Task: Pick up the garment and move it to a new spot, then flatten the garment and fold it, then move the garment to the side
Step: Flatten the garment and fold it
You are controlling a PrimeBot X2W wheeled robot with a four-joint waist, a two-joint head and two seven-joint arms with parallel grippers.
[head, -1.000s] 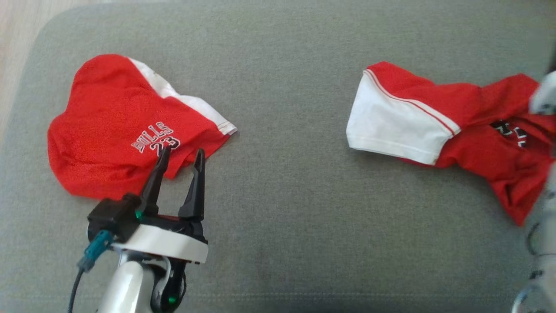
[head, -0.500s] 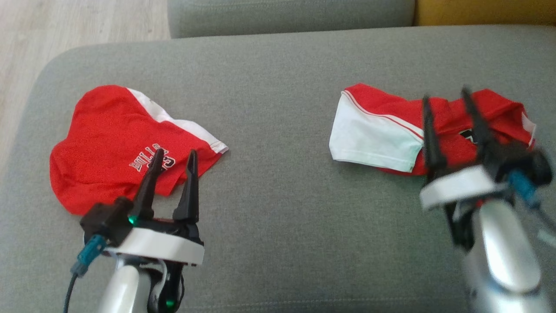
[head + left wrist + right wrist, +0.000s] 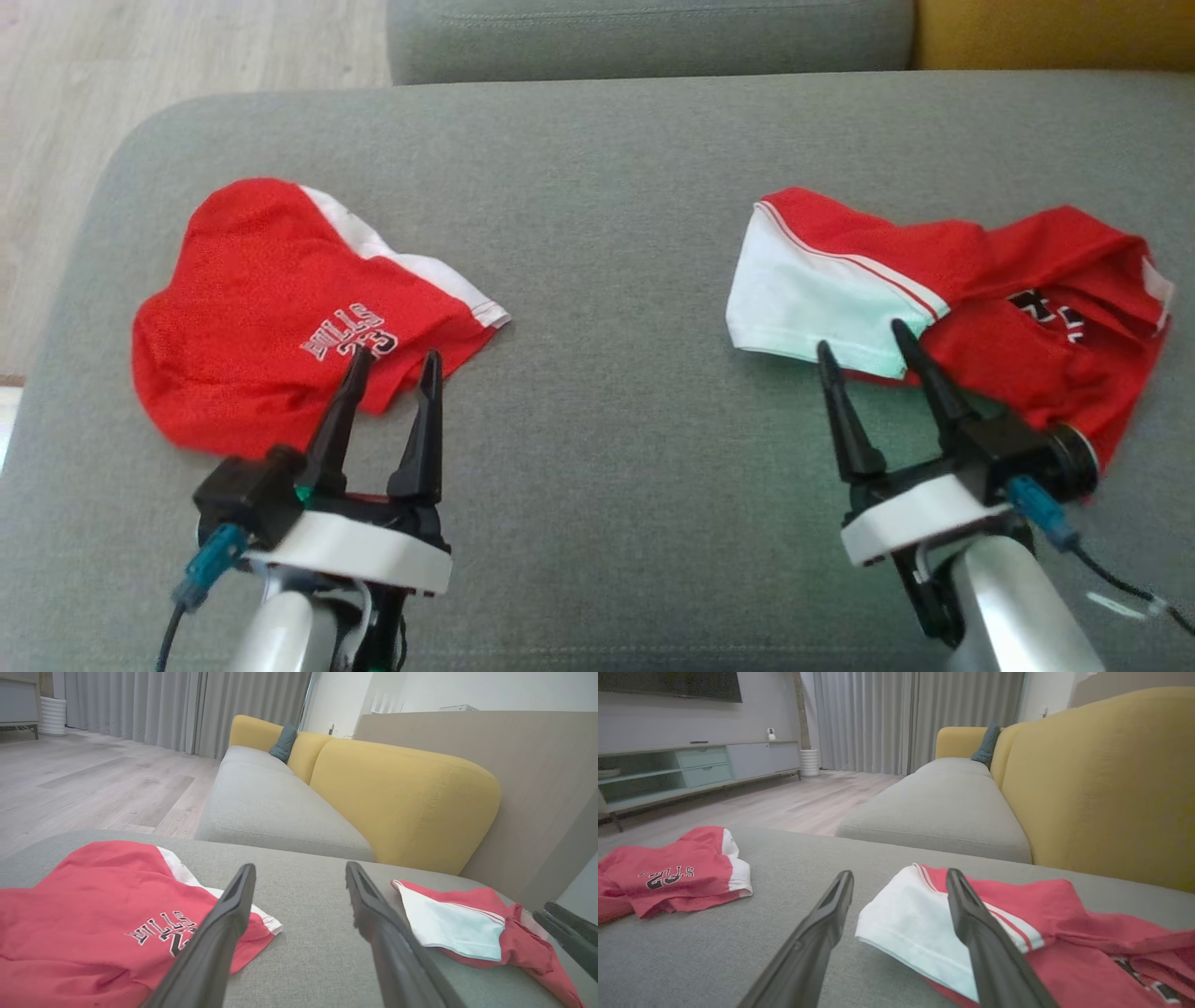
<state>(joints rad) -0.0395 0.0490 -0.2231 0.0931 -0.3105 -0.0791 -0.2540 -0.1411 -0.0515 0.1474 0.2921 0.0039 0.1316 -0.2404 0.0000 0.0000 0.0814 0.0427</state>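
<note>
Two red-and-white garments lie on the grey cushion [image 3: 607, 280]. The folded one with "BULLS 23" lettering [image 3: 280, 308] [image 3: 93, 924] [image 3: 672, 877] rests at the left. A crumpled one [image 3: 952, 299] [image 3: 467, 928] [image 3: 1017, 933] with a white panel lies at the right. My left gripper [image 3: 392, 359] [image 3: 299, 872] is open, its tips over the folded garment's near edge, holding nothing. My right gripper [image 3: 864, 336] [image 3: 899, 877] is open too, tips at the white panel's near edge, nothing between the fingers.
A second grey seat cushion [image 3: 271, 807] and yellow sofa backs [image 3: 406, 798] lie beyond the far edge. Wooden floor [image 3: 140, 56] runs off the cushion's left side. A low TV cabinet [image 3: 691, 765] stands across the room.
The head camera tilted, shifting the whole picture. My right arm came into view from the right edge and pulled back from over the crumpled garment to its near edge. The left gripper stayed put.
</note>
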